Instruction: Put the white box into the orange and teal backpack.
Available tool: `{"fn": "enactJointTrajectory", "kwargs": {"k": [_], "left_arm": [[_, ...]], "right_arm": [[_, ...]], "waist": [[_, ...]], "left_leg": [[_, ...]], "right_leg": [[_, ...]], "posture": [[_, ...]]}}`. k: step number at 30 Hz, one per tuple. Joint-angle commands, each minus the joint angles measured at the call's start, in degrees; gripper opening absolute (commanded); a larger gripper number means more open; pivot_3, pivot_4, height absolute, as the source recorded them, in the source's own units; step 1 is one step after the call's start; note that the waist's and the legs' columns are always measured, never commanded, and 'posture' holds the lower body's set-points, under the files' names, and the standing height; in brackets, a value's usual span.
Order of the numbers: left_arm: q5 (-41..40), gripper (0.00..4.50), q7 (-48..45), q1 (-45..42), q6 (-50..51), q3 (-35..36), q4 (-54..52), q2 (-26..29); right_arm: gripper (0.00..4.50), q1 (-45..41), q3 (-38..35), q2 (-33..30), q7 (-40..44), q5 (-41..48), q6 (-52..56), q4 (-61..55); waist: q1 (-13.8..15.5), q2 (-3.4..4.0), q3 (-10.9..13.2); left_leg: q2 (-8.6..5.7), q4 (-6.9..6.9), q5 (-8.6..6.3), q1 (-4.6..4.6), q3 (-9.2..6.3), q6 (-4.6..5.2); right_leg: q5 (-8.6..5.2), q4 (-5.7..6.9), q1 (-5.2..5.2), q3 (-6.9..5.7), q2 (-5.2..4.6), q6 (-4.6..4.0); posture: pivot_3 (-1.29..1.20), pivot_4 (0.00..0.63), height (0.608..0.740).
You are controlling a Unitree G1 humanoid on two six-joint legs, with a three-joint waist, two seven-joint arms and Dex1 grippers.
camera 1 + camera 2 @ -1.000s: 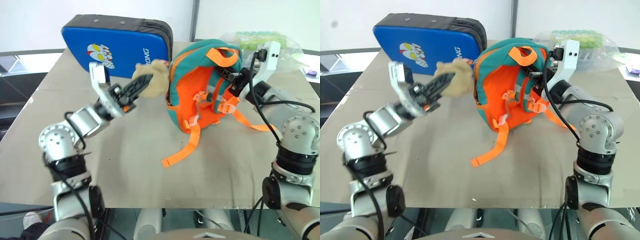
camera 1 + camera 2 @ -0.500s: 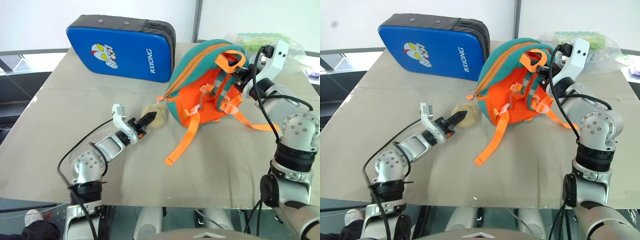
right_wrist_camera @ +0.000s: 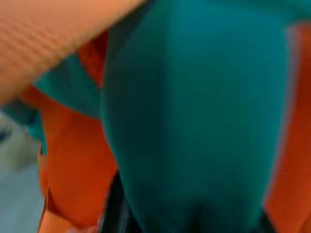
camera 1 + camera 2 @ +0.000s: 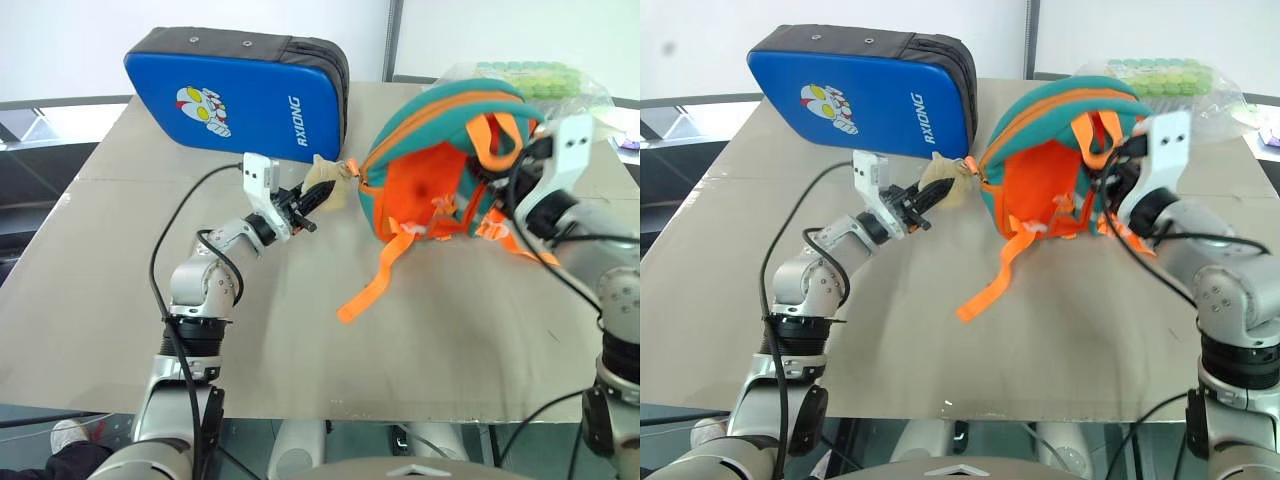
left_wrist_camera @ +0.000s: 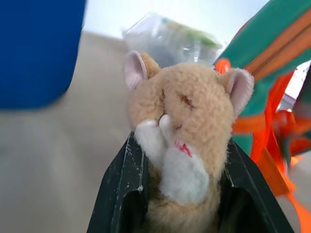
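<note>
The left gripper [image 5: 180, 194] is pinching the plush charm [image 5: 187, 141] beside the orange and teal backpack [image 4: 450, 150], while the right gripper [image 4: 520, 180], fingers unreadable, is working at its straps; pulling steadily apart should open it for the box.

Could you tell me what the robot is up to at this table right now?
The left gripper is shut on the tan plush animal charm of the small orange and teal backpack, which stands on the tan table. The right gripper is at the backpack's orange straps. A blue padded case stands behind.
</note>
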Motion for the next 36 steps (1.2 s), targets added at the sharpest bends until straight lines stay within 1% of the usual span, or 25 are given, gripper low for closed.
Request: {"fn": "enactJointTrajectory", "kwargs": {"k": [1,5,6,9,12,13,15,18,22,25,28,31,36], "left_arm": [[0.49,2.46,-4.38,1.57,-1.79,1.01,-4.12,1.46],[-0.56,4.37,-9.23,7.92,0.53,3.05,-11.26,7.56],[-1.2,4.45,-9.46,9.44,1.56,3.94,-12.72,8.85],[-2.03,4.45,-9.7,13.56,3.6,5.99,-16.51,11.45],[-3.14,4.45,-11.03,20.07,4.81,8.89,-20.94,14.04],[-3.81,4.45,-11.49,23.35,5.3,10.29,-22.82,14.89],[-4.58,4.45,-11.69,26.84,5.95,11.82,-24.94,15.71],[-4.65,4.45,-11.92,34.7,5.19,15.69,-28.35,16.49],[-5.34,4.45,-12.41,39.01,4.99,17.78,-30.66,16.92],[-5.85,4.45,-12.6,40.54,5.33,19.01,-31.69,17.14],[-5.33,4.45,-13.1,42.61,4.71,20.74,-31.36,17.55],[-4.63,4.45,-13.31,45.43,3.93,22.53,-31.48,17.52],[-5.42,4.45,-12.95,47.46,4.95,24.93,-31.55,17.87]], "right_arm": [[2.63,0.91,0.36,-3.43,8.06,0.23,-2.55,-6.32],[4.44,7.32,-5.46,-14.35,22.61,4.46,-1.44,-9.18],[4.48,9.46,-7.28,-16.88,26.05,5.3,-1.6,-9.62],[4.48,13.81,-12.19,-20.44,30.6,7.94,-1.2,-9.77],[4.48,20.0,-17.51,-22.66,35.45,7.02,-2.77,-9.75],[4.48,22.6,-19.3,-22.81,36.86,5.2,-4.48,-9.68],[4.48,25.5,-21.18,-22.81,38.27,3.05,-6.8,-9.56],[4.48,32.54,-27.23,-21.49,39.45,0.77,-7.06,-8.08],[4.48,38.68,-32.13,-20.08,40.94,-0.77,-7.74,-6.73],[4.48,43.55,-33.1,-17.61,43.44,-1.62,-10.48,-8.04],[4.48,46.23,-32.58,-14.69,44.78,-3.28,-14.98,-8.63],[4.48,47.01,-31.78,-12.96,45.82,-4.73,-18.47,-7.05],[4.48,46.39,-28.48,-13.06,47.41,-7.74,-22.1,-4.28]], "waist": [[-0.37,0.0,0.0],[-0.46,0.0,0.01],[-0.34,0.01,0.01],[-0.13,0.01,0.01],[-0.05,0.0,0.01],[-0.04,0.0,0.01],[-0.06,-0.01,0.0],[0.09,-0.03,-0.01],[0.44,-0.06,-0.05],[0.93,-0.12,-0.1],[1.04,-0.12,-0.1],[0.88,-0.12,-0.1],[1.04,-0.14,-0.11]], "left_leg": [[0.01,0.03,0.0,0.0,0.0,0.0],[0.09,0.03,0.0,0.03,-0.07,0.0],[0.11,0.0,0.0,0.03,-0.07,0.0],[0.13,0.01,-0.01,0.04,-0.09,0.0],[0.13,0.06,-0.01,0.09,-0.08,0.0],[0.13,0.07,-0.01,0.09,-0.08,0.0],[0.14,0.07,-0.01,0.13,-0.06,0.0],[0.15,0.07,-0.01,0.17,-0.08,0.0],[0.16,0.11,-0.01,0.22,-0.05,0.0],[0.18,0.2,-0.01,0.4,-0.06,0.0],[0.27,0.15,-0.02,0.65,0.0,-0.01],[0.34,0.06,-0.02,0.78,0.15,-0.01],[0.38,0.05,-0.02,0.85,0.21,-0.01]], "right_leg": [[0.0,0.0,0.01,0.01,0.0,0.01],[-0.01,0.01,0.02,-0.01,0.04,0.0],[-0.01,-0.01,0.02,-0.03,0.05,-0.01],[-0.02,-0.04,0.06,-0.07,0.04,-0.01],[-0.02,-0.06,0.13,-0.06,0.01,0.01],[-0.02,-0.06,0.14,-0.06,0.01,0.01],[-0.03,-0.07,0.15,-0.05,0.01,0.0],[-0.03,-0.05,0.16,-0.06,0.03,0.0],[-0.11,-0.07,0.24,-0.06,0.0,-0.13],[-0.18,-0.06,0.45,-0.11,0.03,-0.23],[-0.21,-0.09,0.66,-0.08,0.01,-0.22],[-0.22,-0.1,0.69,0.03,0.01,-0.2],[-0.22,-0.1,0.69,0.09,0.0,-0.21]], "posture": [[0.0,0.15,0.74],[0.0,0.15,0.74],[0.0,0.15,0.74],[0.0,0.15,0.74],[0.0,0.15,0.74],[0.0,0.15,0.74],[0.0,0.15,0.74],[0.0,0.15,0.74],[0.0,0.15,0.74],[0.0,0.15,0.74],[0.0,0.15,0.74],[0.0,0.15,0.74],[0.0,0.15,0.74]]}}
